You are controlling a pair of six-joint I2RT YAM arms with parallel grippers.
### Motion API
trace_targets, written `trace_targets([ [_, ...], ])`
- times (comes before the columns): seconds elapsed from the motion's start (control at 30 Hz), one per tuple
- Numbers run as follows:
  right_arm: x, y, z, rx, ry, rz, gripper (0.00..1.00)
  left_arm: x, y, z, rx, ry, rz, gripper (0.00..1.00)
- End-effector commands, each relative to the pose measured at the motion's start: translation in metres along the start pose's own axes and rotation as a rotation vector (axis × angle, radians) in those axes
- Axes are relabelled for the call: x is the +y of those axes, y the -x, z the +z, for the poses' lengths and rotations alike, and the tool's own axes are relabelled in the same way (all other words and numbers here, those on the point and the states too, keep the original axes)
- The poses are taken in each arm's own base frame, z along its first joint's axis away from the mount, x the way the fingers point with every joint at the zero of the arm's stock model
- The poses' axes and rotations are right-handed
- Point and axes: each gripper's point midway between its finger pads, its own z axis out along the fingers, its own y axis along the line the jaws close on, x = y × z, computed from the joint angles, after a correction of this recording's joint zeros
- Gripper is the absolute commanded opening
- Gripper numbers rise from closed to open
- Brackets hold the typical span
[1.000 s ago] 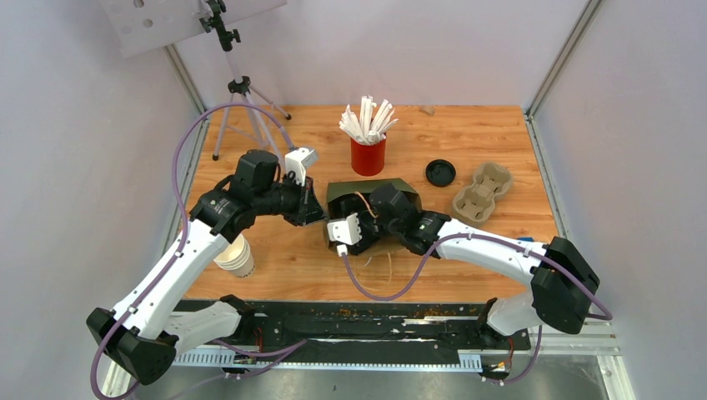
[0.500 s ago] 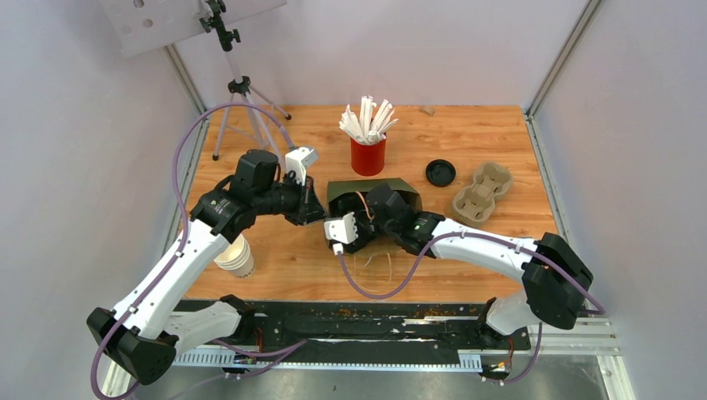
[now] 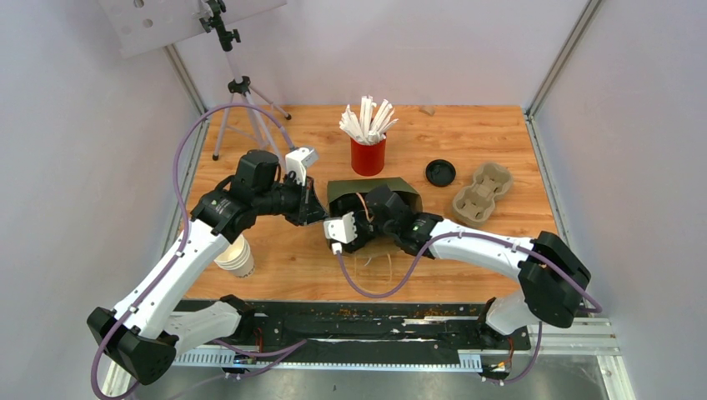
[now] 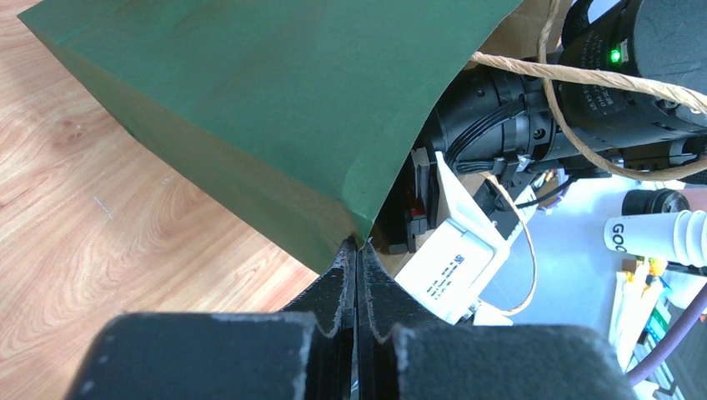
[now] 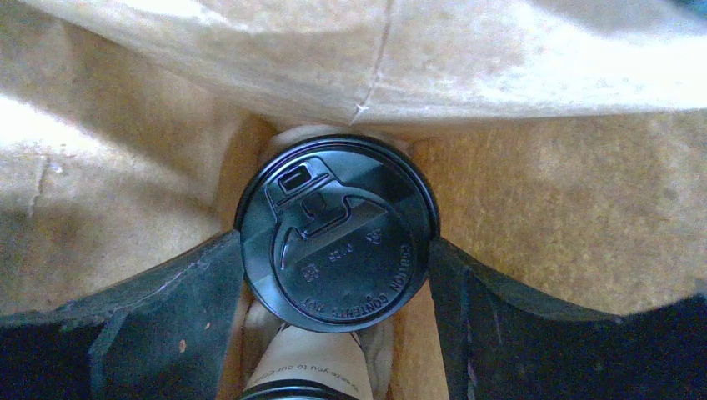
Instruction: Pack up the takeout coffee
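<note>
Right gripper (image 5: 333, 250) reaches deep into the green paper bag (image 3: 371, 190), brown lining on all sides. Its two dark fingers (image 5: 192, 292) flank the takeout coffee (image 5: 338, 237) and press against opposite edges of the round black lid, so it is grasping the cup. Lid faces the wrist camera, sip hole toward the top. A strip of a second lidded cup's white wall shows below the lid, between the fingers. Cup sits wholly inside the bag, against the inner fold.

Left gripper (image 4: 357, 250): jaws clenched tight on the edge of the bag's mouth, pinching the green paper at a corner. A twine handle (image 4: 584, 75) of the bag loops over the right arm's wrist.

Around the bag, from the top view: red cup of white sticks (image 3: 368, 154) just behind it; loose black lid (image 3: 440, 172) and cardboard cup carrier (image 3: 482, 192) off to its right; stack of paper cups (image 3: 236, 256) well to its left, nearer the arm bases.
</note>
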Motion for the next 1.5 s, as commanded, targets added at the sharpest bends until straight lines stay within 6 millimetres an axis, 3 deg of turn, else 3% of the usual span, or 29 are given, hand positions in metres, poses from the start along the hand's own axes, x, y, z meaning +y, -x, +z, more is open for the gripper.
trace_targets([
  [0.0, 0.001, -0.003, 0.006, 0.012, -0.013, 0.022, 0.59, -0.010, 0.009, -0.003, -0.036, -0.044, 0.018, 0.00],
  [0.2, -0.003, -0.002, 0.010, 0.007, -0.033, 0.036, 0.59, -0.010, 0.007, -0.001, -0.034, -0.054, 0.007, 0.00],
  [1.03, 0.013, -0.015, 0.012, 0.046, -0.008, 0.066, 0.58, -0.014, 0.012, -0.003, -0.047, -0.065, 0.011, 0.00],
  [1.47, -0.004, -0.007, 0.003, 0.036, -0.045, 0.063, 0.64, -0.013, 0.011, -0.004, -0.049, -0.059, 0.011, 0.00],
])
